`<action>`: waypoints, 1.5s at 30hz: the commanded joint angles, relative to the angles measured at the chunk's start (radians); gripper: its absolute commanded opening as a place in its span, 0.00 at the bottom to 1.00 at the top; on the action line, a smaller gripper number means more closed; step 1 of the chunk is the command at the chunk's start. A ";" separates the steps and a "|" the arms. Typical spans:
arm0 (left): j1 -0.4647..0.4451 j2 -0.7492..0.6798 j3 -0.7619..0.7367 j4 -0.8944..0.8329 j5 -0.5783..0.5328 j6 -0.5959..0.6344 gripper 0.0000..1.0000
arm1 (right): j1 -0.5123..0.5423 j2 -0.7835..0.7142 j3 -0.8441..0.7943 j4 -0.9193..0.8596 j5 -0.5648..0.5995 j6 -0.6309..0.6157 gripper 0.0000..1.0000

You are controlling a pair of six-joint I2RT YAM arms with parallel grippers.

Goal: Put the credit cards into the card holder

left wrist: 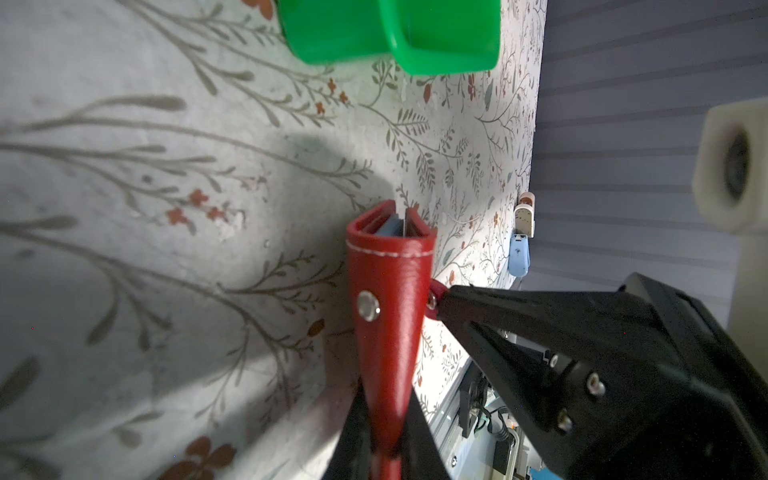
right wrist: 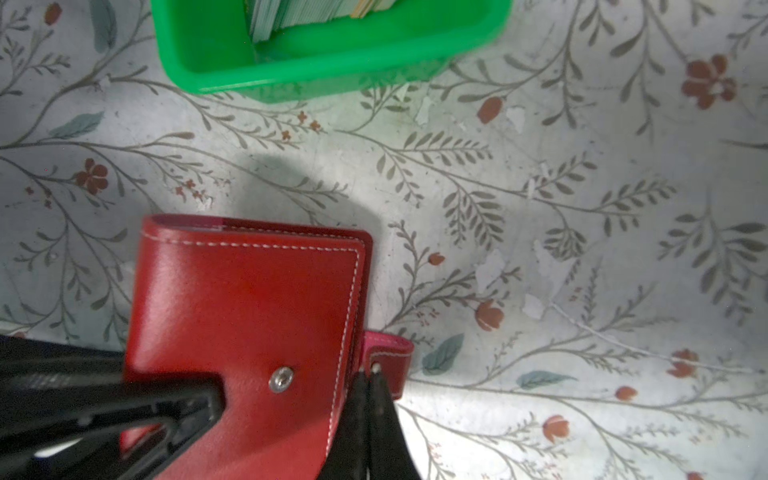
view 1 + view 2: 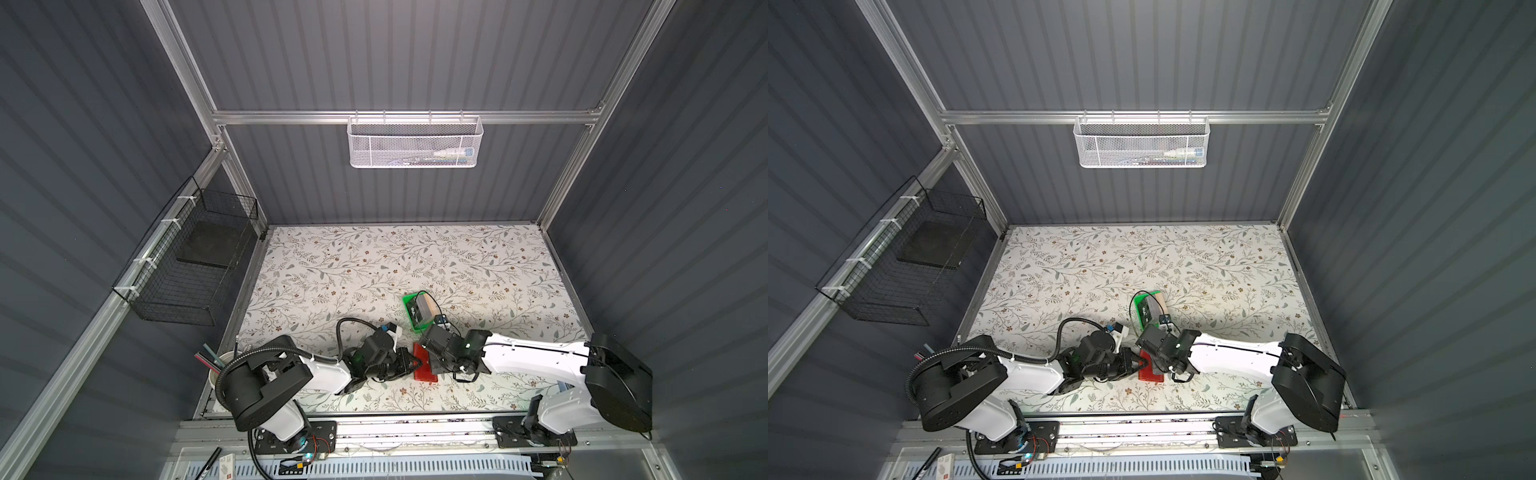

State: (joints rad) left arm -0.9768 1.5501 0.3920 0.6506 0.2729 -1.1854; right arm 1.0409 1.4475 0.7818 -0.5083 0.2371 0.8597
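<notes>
Currently the card holder (image 2: 241,316) is folded shut near the front edge of the counter (image 2: 540,187), between the two arms. The left jaws grip it across its thickness, one finger on each cover. The right jaws are closed on the snap tab (image 2: 388,353), which is off its stud (image 2: 280,378). You cannot tell whether the holder touches the counter.

The step in hand appears to be opening the holder.

1. Hold the left grip firm; it is your anchor.
2. Draw the tab in an arc about the spine. A straight pull would likely drag the holder out of the left jaws.
3. Note that the left jaws pinch both covers. Expect the free edge only to fan apart until you regrip one cover.
4. Move slowly. The tab is small and pinched near its end, so it may slip.

The credit cards (image 2: 299,16) stand on edge in the green tray (image 2: 332,79), just beyond the holder.

The counter carries a floral-printed sheet, scuffed and flaking in places. It looks smooth, so expect a released holder to slide. Grey ribbed walls and an aluminium frame enclose the cell. A white mesh basket (image 3: 413,141) hangs on the back rail and a black wire basket (image 3: 187,266) on the left wall.
</notes>
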 commanded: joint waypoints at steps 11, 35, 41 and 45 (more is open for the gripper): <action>-0.014 -0.049 0.035 -0.161 -0.040 0.062 0.25 | -0.002 -0.060 -0.019 0.001 0.007 -0.019 0.05; -0.014 -0.211 0.096 -0.409 -0.104 0.101 0.76 | 0.055 -0.169 0.119 -0.136 0.064 -0.058 0.06; -0.014 -0.221 0.100 -0.417 -0.100 0.104 0.83 | 0.071 -0.181 0.140 -0.146 0.072 -0.063 0.06; -0.015 -0.216 0.100 -0.421 -0.097 0.104 0.86 | 0.078 -0.183 0.151 -0.155 0.077 -0.063 0.06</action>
State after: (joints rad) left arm -0.9878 1.3434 0.4706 0.2531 0.1791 -1.0996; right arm 1.1110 1.2766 0.9028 -0.6300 0.2848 0.8032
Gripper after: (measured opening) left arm 0.856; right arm 0.063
